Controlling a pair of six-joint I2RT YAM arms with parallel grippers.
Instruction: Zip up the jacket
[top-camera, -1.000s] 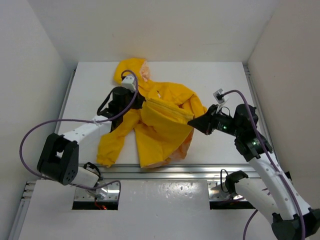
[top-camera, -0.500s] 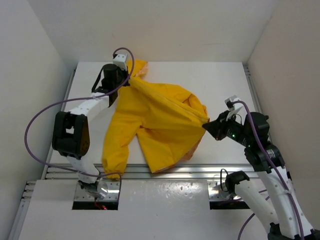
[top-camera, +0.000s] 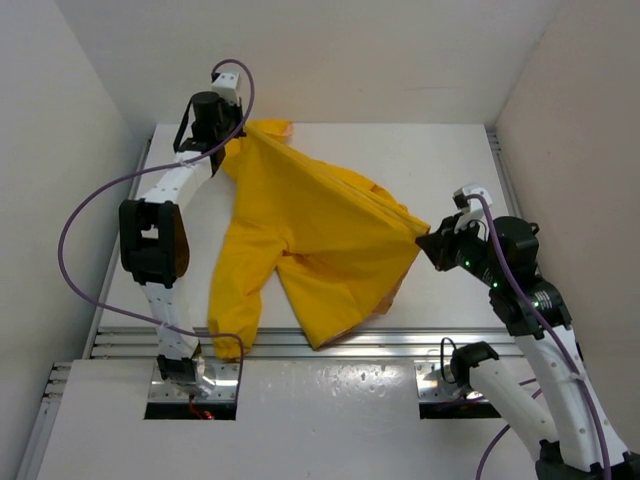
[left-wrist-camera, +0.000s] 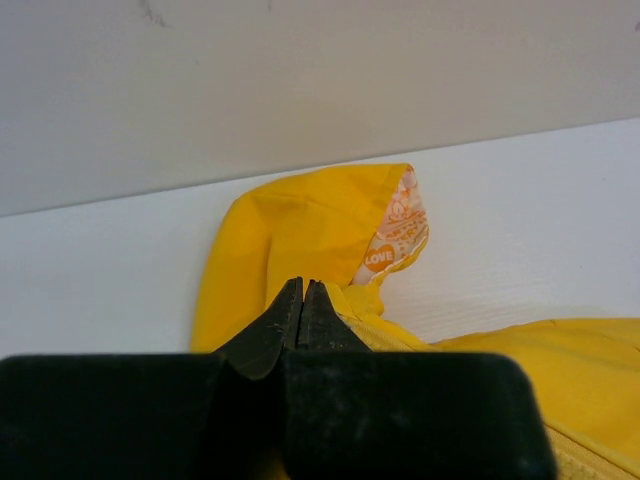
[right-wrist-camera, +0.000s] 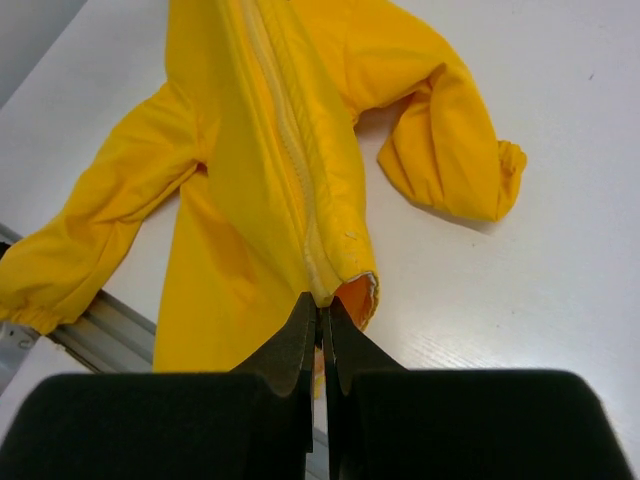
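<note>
The yellow jacket (top-camera: 310, 240) is stretched taut and lifted between my two grippers, from the far left to the right. My left gripper (top-camera: 228, 140) is shut on the jacket at the collar, by the hood (left-wrist-camera: 300, 225); the hood's cream, orange-printed lining (left-wrist-camera: 395, 235) shows. My right gripper (top-camera: 428, 240) is shut on the bottom hem at the zip line (right-wrist-camera: 295, 150), where the jaws (right-wrist-camera: 320, 305) pinch the fabric end. One sleeve (top-camera: 235, 300) hangs toward the front rail. The other sleeve (right-wrist-camera: 450, 140) lies on the table.
The white table (top-camera: 440, 160) is boxed by white walls at the back and sides. A metal rail (top-camera: 330, 340) runs along the front edge. Purple cables loop from both arms.
My left gripper has moved along the zip line to the collar, up and toward the far left corner. My right gripper has pulled the hem to the right. The jacket went from bunched to stretched flat.
</note>
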